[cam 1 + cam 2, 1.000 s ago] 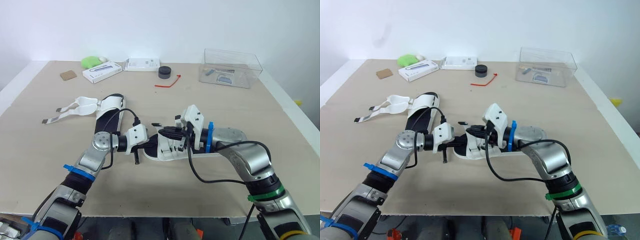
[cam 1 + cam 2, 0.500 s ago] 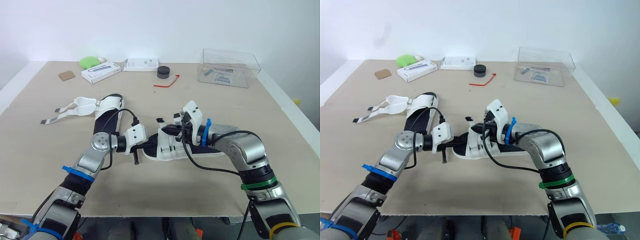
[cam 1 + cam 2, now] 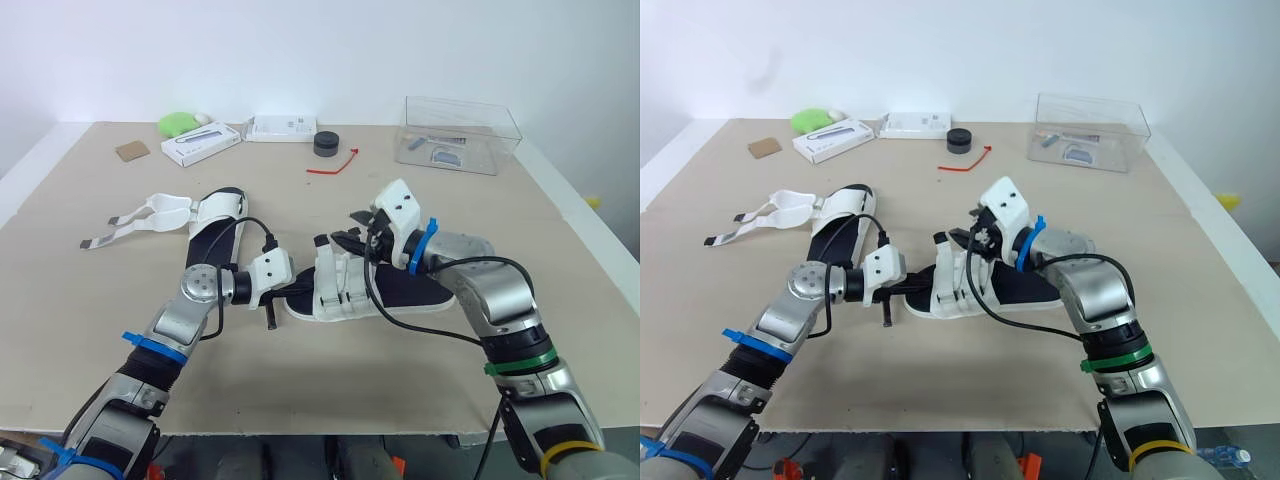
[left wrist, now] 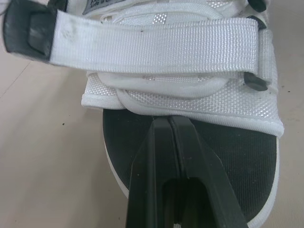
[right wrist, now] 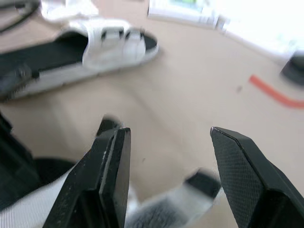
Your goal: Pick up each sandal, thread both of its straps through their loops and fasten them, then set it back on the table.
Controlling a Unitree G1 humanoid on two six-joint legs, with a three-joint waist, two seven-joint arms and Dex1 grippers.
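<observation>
White webbing straps over a black footbed mark the sandal (image 3: 352,287) now in hand; it lies flat on the beige wooden table (image 3: 300,390), between the two arms, toe toward the left one. The left gripper (image 4: 168,122) is closed with nothing between its fingers, the tips set over the bare toe end of the footbed just short of the front strap (image 4: 156,45), seemingly to pin the shoe. The right gripper (image 5: 166,137) hangs just above the strap side with its fingers spread apart and empty. Both straps lie across the foot, but their black end tabs (image 3: 322,241) stick up beside that open gripper, so I judge the fastening of this sandal is under way and not finished. The next move calls for the right fingers to close on one tab, draw it snug and press it down flat while the left keeps the sole from sliding. A second white-strapped sandal (image 3: 215,225) lies well apart toward the left rear, straps splayed loose, not yet done.
</observation>
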